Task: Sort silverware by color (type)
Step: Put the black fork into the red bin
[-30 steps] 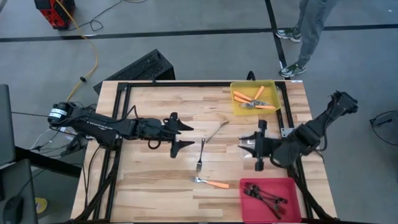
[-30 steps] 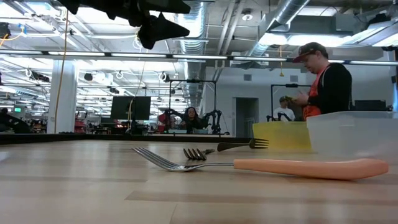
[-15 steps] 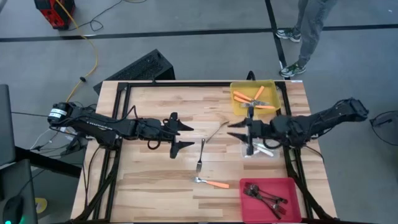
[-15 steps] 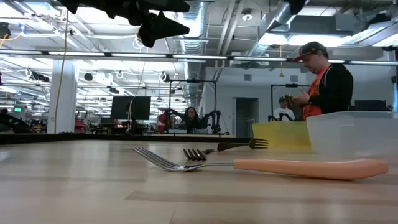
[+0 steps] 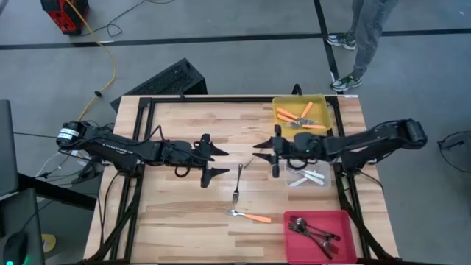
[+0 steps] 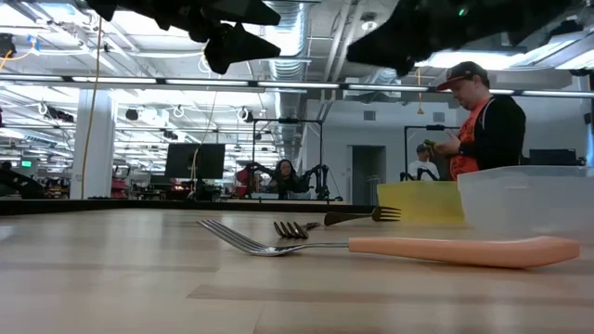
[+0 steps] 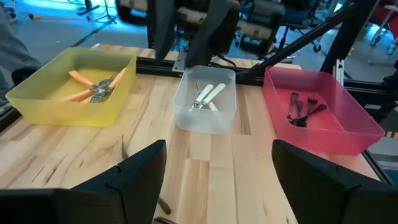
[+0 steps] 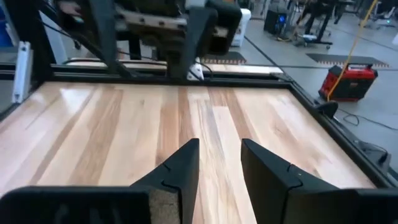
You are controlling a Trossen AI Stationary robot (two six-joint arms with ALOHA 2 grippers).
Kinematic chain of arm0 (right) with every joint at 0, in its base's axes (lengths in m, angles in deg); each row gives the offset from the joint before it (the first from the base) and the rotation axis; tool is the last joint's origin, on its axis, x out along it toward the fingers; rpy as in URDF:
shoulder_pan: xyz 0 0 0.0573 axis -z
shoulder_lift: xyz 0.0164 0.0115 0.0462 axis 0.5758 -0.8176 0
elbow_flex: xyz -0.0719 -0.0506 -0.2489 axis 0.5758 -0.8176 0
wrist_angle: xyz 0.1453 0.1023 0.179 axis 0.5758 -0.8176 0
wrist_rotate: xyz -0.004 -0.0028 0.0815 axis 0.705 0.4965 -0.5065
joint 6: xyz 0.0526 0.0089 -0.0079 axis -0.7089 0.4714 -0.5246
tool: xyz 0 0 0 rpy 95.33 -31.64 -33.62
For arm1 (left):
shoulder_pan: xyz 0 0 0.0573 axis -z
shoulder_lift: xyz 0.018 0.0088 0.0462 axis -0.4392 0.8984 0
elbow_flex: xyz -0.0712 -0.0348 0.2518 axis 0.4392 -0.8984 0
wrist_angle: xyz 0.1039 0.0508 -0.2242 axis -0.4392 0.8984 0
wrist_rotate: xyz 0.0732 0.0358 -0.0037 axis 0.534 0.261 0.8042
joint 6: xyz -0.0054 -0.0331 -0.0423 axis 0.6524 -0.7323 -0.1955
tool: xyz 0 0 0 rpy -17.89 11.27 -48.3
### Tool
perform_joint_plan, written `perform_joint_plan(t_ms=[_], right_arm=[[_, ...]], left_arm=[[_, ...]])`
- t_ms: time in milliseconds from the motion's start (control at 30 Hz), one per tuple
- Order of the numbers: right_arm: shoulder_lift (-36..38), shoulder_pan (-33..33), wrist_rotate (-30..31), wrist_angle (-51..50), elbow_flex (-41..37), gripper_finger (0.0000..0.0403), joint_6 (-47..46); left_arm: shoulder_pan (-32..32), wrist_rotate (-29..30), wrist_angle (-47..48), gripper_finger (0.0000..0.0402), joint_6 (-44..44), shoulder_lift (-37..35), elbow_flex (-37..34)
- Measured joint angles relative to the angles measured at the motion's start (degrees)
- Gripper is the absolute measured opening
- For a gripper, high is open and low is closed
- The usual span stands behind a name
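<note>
Across the wooden table (image 5: 176, 213), three forks (image 5: 237, 193) are lying loose mid-table while the left gripper (image 5: 210, 160) is hovering wide and the empty, half-open right gripper (image 5: 274, 152) is needing to descend squarely over one handle.

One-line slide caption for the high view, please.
Both hands, left and right, hang empty over three loose forks on the table; yellow, clear and red bins partly filled.
</note>
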Motion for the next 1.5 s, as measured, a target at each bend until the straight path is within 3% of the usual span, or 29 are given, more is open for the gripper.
perform_joint_plan(t_ms=[333,533,867,1267,1400,1500], right_arm=[[-9.47,0.40,-0.14,8.58,0.00,0.0143,-0.04],[-9.28,0.37,-4.22,9.27,0.00,0.0143,-0.18],[-5.30,0.42,-4.26,11.33,0.01,0.0146,0.00],[-4.75,0.31,-2.08,9.46,0.09,0.0217,0.00],[-4.71,-2.13,-1.98,8.21,0.11,0.0229,-0.63],[-4.73,-5.15,1.31,4.38,0.11,0.0230,-1.27]], left_arm=[[0.69,-1.29,2.13,0.0275,-0.46,-0.37,0.00],[1.04,-1.18,5.67,0.0275,-0.27,-3.34,-0.09],[1.06,1.33,11.83,0.0275,3.27,-9.09,-0.07],[1.95,2.09,15.47,0.0275,1.95,-9.07,-0.55],[3.07,2.50,15.34,0.0275,1.87,-9.07,-0.55],[3.83,3.46,15.34,0.0275,1.78,-9.07,-0.55]])
